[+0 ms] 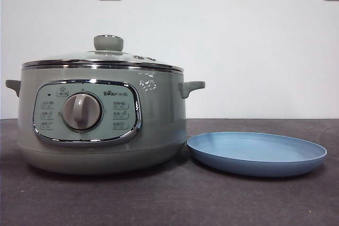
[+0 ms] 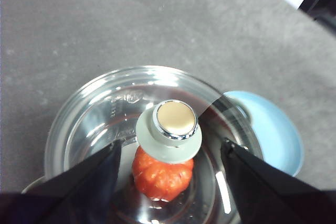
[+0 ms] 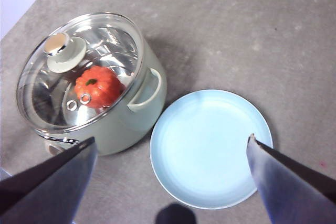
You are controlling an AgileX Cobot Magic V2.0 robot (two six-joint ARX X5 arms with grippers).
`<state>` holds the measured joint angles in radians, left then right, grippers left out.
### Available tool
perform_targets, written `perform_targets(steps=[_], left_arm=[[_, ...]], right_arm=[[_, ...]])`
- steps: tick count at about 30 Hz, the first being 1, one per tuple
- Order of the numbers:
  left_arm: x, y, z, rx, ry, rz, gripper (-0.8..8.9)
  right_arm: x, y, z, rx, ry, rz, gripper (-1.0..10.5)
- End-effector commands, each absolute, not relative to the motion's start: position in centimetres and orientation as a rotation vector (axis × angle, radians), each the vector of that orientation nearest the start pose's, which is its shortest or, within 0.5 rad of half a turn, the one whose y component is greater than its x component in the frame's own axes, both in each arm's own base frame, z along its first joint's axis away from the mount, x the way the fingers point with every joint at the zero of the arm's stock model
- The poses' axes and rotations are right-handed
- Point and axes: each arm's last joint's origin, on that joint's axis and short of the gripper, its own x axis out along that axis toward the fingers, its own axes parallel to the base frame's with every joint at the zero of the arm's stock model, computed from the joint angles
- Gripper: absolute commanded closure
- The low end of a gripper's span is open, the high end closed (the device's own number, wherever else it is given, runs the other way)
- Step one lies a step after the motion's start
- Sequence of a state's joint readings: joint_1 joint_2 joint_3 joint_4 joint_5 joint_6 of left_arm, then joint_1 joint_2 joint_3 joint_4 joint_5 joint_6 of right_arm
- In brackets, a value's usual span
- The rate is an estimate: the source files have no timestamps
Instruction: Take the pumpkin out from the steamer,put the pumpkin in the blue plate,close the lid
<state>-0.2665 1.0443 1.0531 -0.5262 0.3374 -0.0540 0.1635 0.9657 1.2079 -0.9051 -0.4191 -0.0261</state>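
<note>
Grey tabletop (image 1: 265, 199) runs back to a white wall with two sockets. On it stands the steamer (image 1: 100, 125), its lid (image 1: 103, 59) closed on the rim. Just beside the steamer lies the blue plate (image 1: 257, 153), bare. Inside the steamer, seen through the glass, sits the pumpkin (image 3: 97, 86). The left gripper (image 2: 170, 153) hangs above the lid's knob, jaws part open, holding nothing. The right gripper (image 3: 170, 145) hovers high over the plate, jaws wide apart and holding nothing.

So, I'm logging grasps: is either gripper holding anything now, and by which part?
Nothing is held. The left gripper hangs open above the round glass lid's pale green knob; the right gripper hangs open above the light-blue plate.
</note>
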Motion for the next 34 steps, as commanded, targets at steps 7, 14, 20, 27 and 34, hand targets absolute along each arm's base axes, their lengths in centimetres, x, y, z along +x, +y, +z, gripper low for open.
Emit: perform_targets(steps=[7, 14, 20, 27, 34], left_arm=[[23.3, -10.5, 33.0, 0.006, 0.597, -0.566, 4.59], [25.8, -12.3, 32.6, 0.047, 0.632, -0.554, 4.60], [27.3, -13.1, 31.3, 0.068, 0.685, -0.558, 4.62], [27.6, -13.5, 30.1, 0.091, 0.752, -0.565, 4.68], [27.5, -13.7, 30.1, 0.116, 0.749, -0.583, 5.81]], right_arm=[[16.8, 4.3, 37.8, 0.064, 0.671, 0.586, 4.7], [17.2, 4.4, 37.6, 0.065, 0.689, 0.585, 4.7], [17.3, 4.4, 37.6, 0.065, 0.688, 0.585, 4.7], [17.3, 4.4, 37.6, 0.065, 0.688, 0.585, 4.7], [17.3, 4.4, 37.6, 0.064, 0.679, 0.585, 4.7]])
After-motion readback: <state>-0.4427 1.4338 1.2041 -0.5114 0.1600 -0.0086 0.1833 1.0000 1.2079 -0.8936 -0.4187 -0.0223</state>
